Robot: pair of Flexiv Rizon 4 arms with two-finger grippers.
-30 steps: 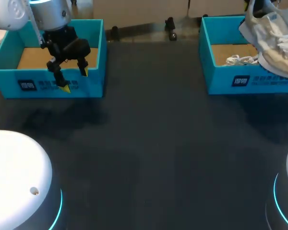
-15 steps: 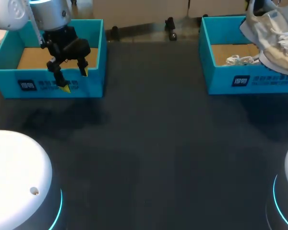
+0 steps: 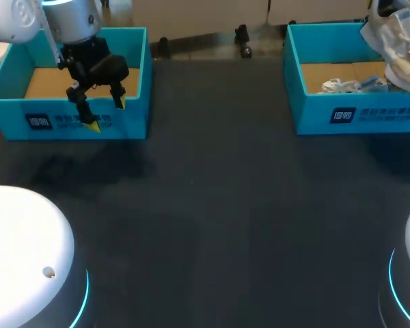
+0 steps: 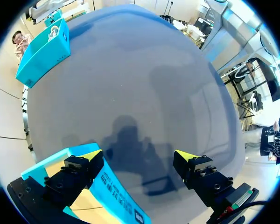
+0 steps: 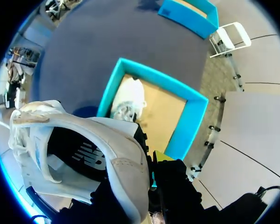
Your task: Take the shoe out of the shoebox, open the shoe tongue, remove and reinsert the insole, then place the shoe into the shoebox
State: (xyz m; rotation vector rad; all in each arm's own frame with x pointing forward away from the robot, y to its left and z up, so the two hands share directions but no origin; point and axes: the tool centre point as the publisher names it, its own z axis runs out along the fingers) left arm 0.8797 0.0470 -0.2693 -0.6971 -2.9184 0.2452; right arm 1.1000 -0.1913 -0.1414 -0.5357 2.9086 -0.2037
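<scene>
Head view: count two teal shoeboxes, two white sneakers and two grippers on the dark table (image 3: 219,205).

Left gripper (image 3: 107,114): jaws wide apart, holding nothing and touching nothing. It hangs over the front wall of the left shoebox (image 3: 68,126). In the left wrist view the left gripper (image 4: 139,155) straddles that wall of the left shoebox (image 4: 116,196), one finger over the cardboard floor and the other over the table. The right shoebox (image 4: 42,51) lies far ahead of the fingers.

Right gripper (image 5: 151,161): clamped on the heel collar of the sneaker (image 5: 123,163). One yellow tip shows beside the heel; the other is hidden by the shoe. The sneaker (image 3: 400,34) hangs above the right shoebox (image 3: 355,116), clear of its rim. Below and ahead of the gripper, the second sneaker (image 5: 128,98) lies inside the right shoebox (image 5: 186,126); its laces show as the second sneaker (image 3: 338,86) in the head view.
</scene>
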